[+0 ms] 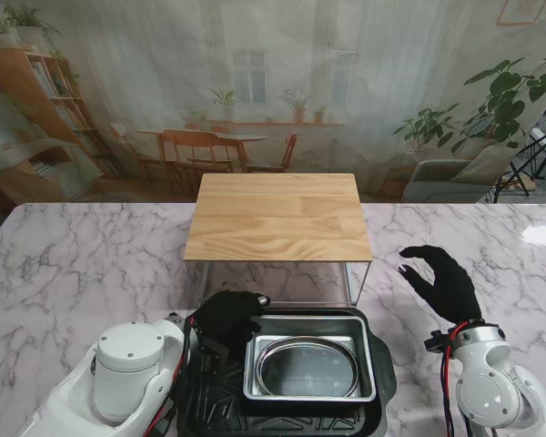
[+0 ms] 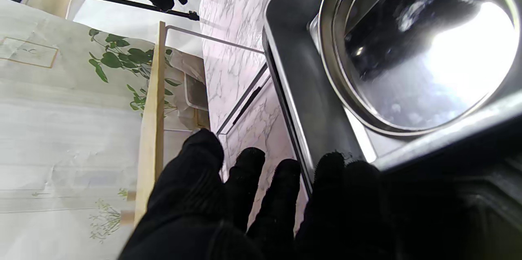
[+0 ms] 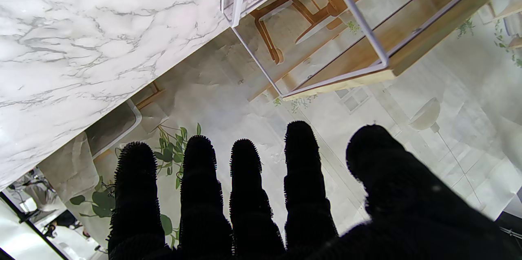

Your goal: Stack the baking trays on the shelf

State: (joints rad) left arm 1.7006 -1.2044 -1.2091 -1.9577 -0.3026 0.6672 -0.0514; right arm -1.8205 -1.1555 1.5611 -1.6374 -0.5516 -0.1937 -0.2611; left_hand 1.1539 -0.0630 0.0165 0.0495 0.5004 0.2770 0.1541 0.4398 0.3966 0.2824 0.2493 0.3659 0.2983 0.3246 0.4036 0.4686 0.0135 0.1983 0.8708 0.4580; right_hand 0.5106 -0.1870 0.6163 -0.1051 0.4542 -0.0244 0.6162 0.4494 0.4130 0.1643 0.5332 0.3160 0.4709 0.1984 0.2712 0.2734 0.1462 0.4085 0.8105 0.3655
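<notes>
The nested baking trays (image 1: 309,369) are touched only at one corner by the left hand (image 1: 226,319), grip unclear; the right hand (image 1: 441,278) is spread empty, so tipping is risked if lifted one-sided

The table (image 1: 73,264) is white marble with grey veins. The shelf (image 1: 279,217) has a pale, striped wood-grain top on thin white metal legs. A black tray (image 1: 382,382) holds a silver rectangular tray (image 1: 368,369), which holds a shiny silver round pan (image 1: 308,369). Both hands wear black gloves; the arms are white.
</notes>
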